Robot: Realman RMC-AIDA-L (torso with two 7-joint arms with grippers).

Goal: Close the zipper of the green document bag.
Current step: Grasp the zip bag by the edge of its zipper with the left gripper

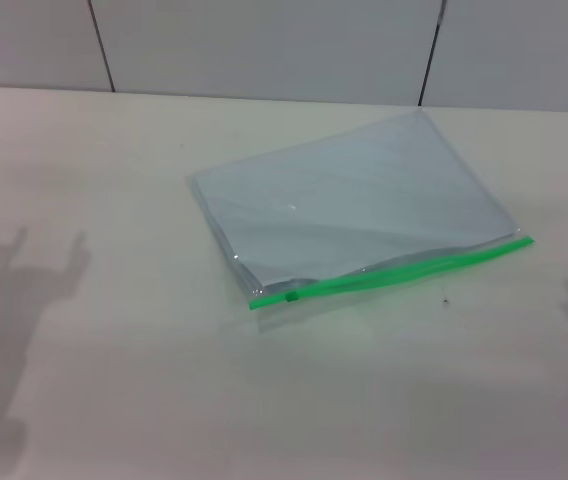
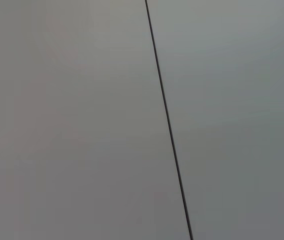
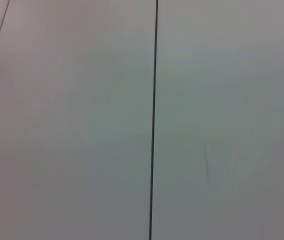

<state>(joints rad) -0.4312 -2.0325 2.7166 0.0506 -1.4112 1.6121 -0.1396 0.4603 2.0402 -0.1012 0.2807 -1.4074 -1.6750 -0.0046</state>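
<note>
The green document bag [image 1: 354, 205] lies flat on the white table [image 1: 114, 380], a clear pouch with pale blue-grey sheets inside, turned at a slant. Its zipper [image 1: 404, 268] is a bright green strip along the near long edge, running from lower left to upper right. The small green slider tab [image 1: 291, 295] sits near the strip's left end. To the right of the slider the bag's mouth gapes slightly. Only a bit of each gripper shows at the edges of the head view; their shadows fall on the table at left and right. Both wrist views show just grey wall panels.
A grey panelled wall [image 1: 264, 40] with dark vertical seams stands behind the table's far edge. A tiny dark speck [image 1: 446, 299] lies on the table just in front of the zipper. Dark bits show at the far left and right edges of the head view.
</note>
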